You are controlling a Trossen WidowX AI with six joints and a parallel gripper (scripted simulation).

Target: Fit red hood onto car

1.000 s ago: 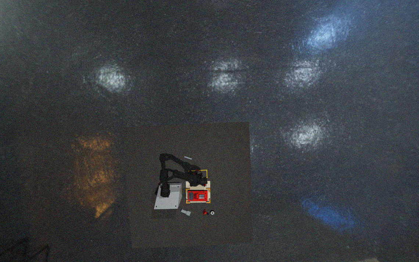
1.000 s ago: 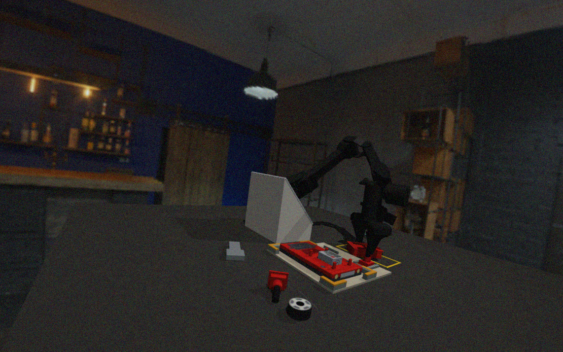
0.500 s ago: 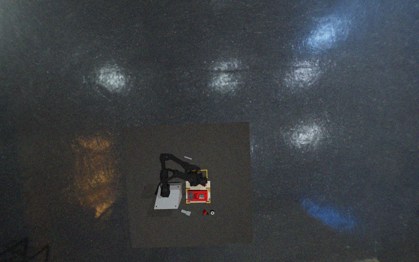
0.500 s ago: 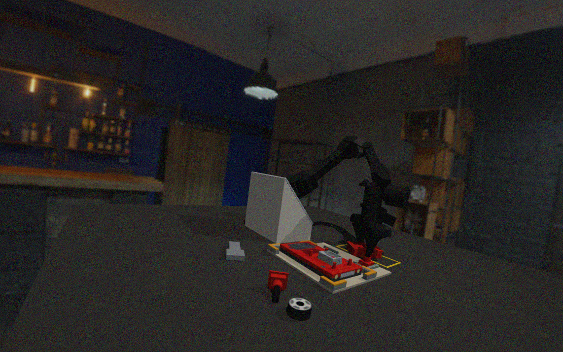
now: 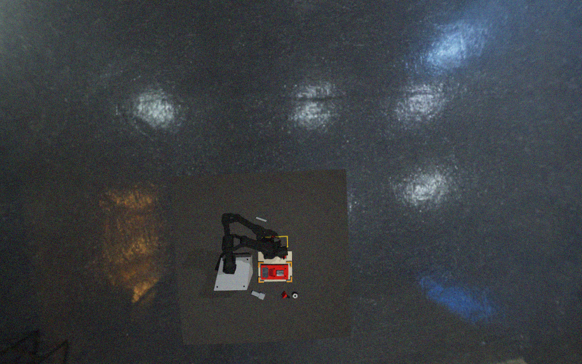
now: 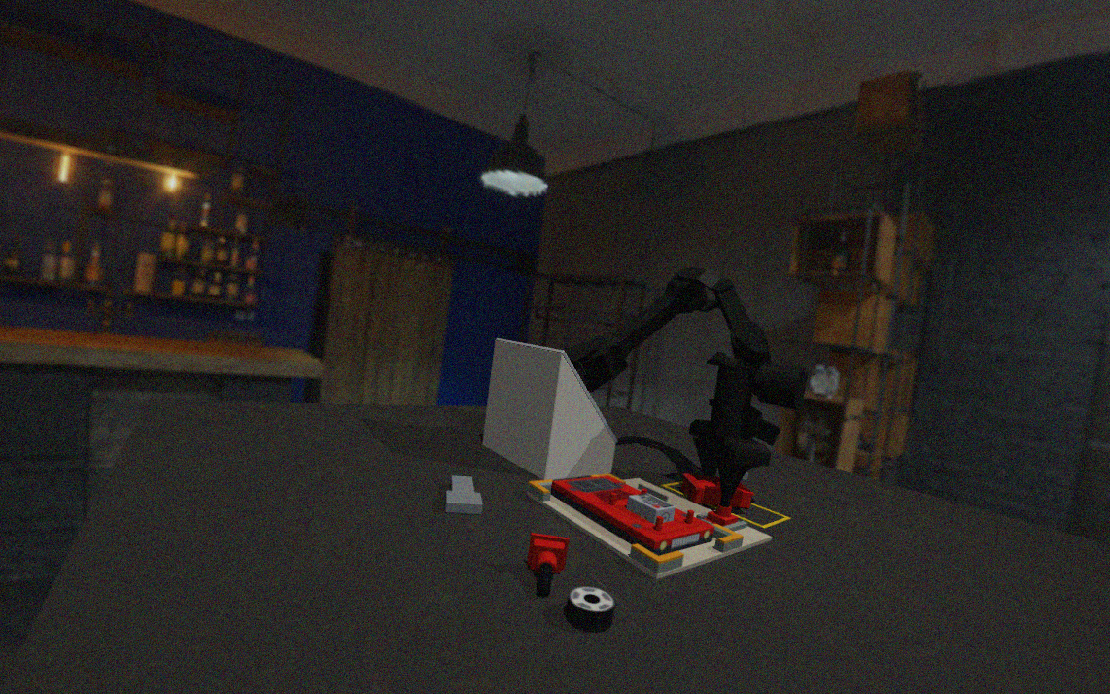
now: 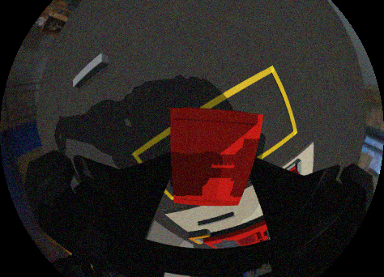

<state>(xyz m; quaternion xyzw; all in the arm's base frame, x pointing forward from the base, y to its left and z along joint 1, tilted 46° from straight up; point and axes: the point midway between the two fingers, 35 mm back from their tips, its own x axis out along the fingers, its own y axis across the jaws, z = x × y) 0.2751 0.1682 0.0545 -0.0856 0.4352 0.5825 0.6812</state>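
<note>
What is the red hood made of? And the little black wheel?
The red hood, held in the gripper, looks like hard painted plastic: flat, even colour, sharp edges, no grain. The black wheel looks like rubber around a pale plastic hub: dull dark rim, lighter middle. It is too blurry to be sure.

The red hood shell with its flat roof [image 7: 215, 156] sits level on the table inside a yellow outlined rectangle [image 7: 280, 97], clamped between the black gripper's [image 6: 721, 508] closed fingers, just beyond the far side of the jig. The red toy car chassis [image 6: 628, 510] rests in its pale jig [image 6: 745, 542], grey engine block [image 6: 650, 506] seated, short red pegs upright around it.
</note>
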